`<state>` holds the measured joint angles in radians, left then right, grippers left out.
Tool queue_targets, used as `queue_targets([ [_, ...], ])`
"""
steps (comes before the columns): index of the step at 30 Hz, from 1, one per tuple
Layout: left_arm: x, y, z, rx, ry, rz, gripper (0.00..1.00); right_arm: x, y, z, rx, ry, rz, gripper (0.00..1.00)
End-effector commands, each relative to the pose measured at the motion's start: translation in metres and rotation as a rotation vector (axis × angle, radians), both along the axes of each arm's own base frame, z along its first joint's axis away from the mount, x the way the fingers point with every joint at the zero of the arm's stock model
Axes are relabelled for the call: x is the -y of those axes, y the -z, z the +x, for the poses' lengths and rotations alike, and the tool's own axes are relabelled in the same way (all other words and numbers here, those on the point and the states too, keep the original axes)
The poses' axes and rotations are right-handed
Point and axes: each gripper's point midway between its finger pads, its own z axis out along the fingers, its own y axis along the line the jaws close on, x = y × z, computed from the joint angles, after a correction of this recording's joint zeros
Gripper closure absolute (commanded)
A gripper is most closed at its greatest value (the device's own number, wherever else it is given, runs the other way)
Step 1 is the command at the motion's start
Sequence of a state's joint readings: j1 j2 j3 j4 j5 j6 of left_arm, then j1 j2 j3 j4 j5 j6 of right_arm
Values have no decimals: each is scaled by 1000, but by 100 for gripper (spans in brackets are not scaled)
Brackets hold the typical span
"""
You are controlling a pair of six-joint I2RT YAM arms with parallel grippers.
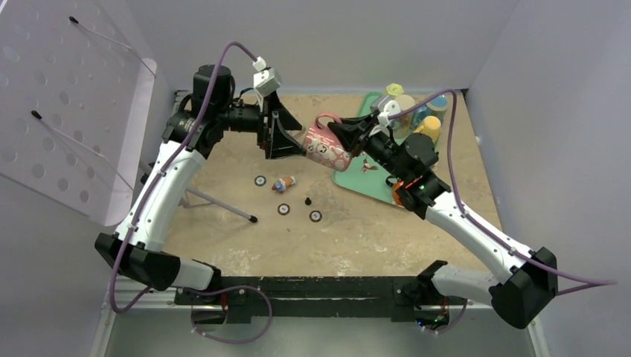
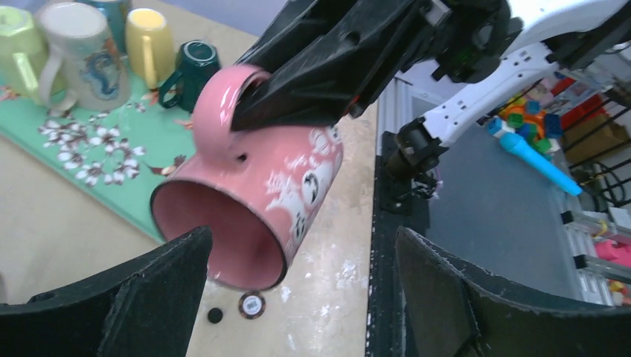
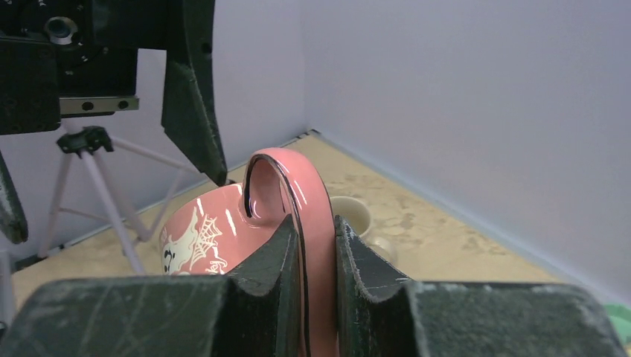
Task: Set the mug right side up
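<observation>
Three pale walls [image 1: 320, 37] enclose a tan, seemingly paint-flecked tabletop [image 1: 357, 238] under the mug [image 1: 324, 146].

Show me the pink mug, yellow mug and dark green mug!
pink mug [image 2: 298, 186]: left wrist view, on its printed side.
yellow mug [image 2: 149, 41]: left wrist view, on its side.
dark green mug [image 2: 195, 80]: left wrist view, on its side.
</observation>
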<state>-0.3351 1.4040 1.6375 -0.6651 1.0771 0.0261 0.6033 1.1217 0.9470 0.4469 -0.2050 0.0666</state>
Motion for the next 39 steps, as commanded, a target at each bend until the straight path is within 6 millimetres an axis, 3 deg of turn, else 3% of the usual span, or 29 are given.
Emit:
queue_targets([
  [1,17,-8,-18,-45,86,-48,7,5,-91,-28,184,-59,245,100],
  [5,25,17,-10,-208,94,0,18,2,-93,-28,192,-69,255,100],
  [7,28,20,-7,-247,100,9,24,0,-91,-26,190,-75,249,100],
  [10,34,19,-6,-246,110,-2,42,-8,-82,-21,174,-95,238,100],
  [14,36,15,-5,-208,99,-9,100,-21,-59,-6,108,-97,186,100],
  [15,33,20,1,-185,59,19,100,-19,-53,0,78,-74,171,99],
  [17,24,34,17,-112,-47,108,100,-10,-36,16,7,19,125,52],
  [18,15,45,32,-62,-128,178,100,-3,-28,23,-29,72,107,21],
  [19,6,53,44,-16,-189,242,100,5,-20,30,-65,129,91,11],
  [22,-29,75,73,95,-336,462,100,33,9,45,-146,295,35,6],
  [25,-70,97,90,180,-423,699,100,55,35,50,-204,413,-30,4],
  [30,-127,136,87,155,-390,977,100,83,63,52,-273,537,-95,2],
  [35,-177,163,113,75,-459,1103,100,106,81,60,-329,591,-96,2],
  [39,-196,188,127,6,-469,1120,100,111,91,61,-342,601,-102,2],
])
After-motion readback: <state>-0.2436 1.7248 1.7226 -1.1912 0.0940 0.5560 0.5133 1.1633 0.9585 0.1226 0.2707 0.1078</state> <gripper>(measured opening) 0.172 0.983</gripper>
